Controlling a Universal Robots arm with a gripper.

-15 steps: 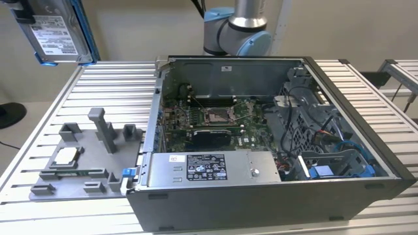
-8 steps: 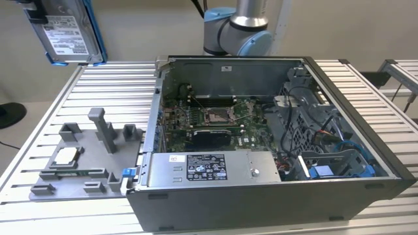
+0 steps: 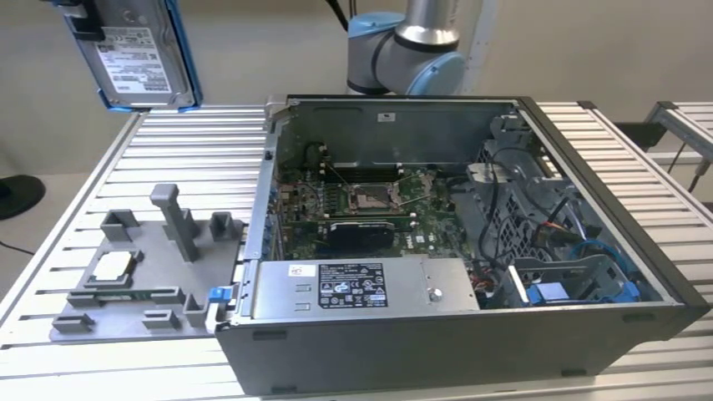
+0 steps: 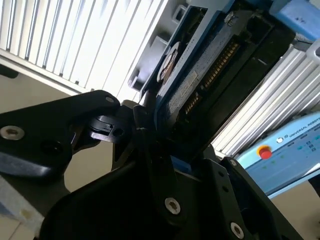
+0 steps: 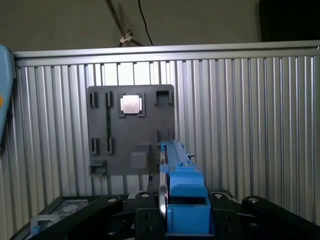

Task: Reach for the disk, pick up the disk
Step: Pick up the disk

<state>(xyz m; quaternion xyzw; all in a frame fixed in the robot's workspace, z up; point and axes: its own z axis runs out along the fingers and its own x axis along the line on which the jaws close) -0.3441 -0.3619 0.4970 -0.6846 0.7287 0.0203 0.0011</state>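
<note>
Arm point(image 3: 407, 50): rising behind the computer case point(image 3: 446, 351), blue-capped joint showing.
Gripper point(image 5: 181, 200): hanging high off the case toward the exterior view's left, fingers point(image 5: 145, 205) squeezing the disk point(image 3: 139, 54) between them.

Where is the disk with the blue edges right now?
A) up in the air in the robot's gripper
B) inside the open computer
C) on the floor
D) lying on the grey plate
A: the disk hangs high above the table in the exterior view, and in the first wrist view the gripper is shut on it.
</note>
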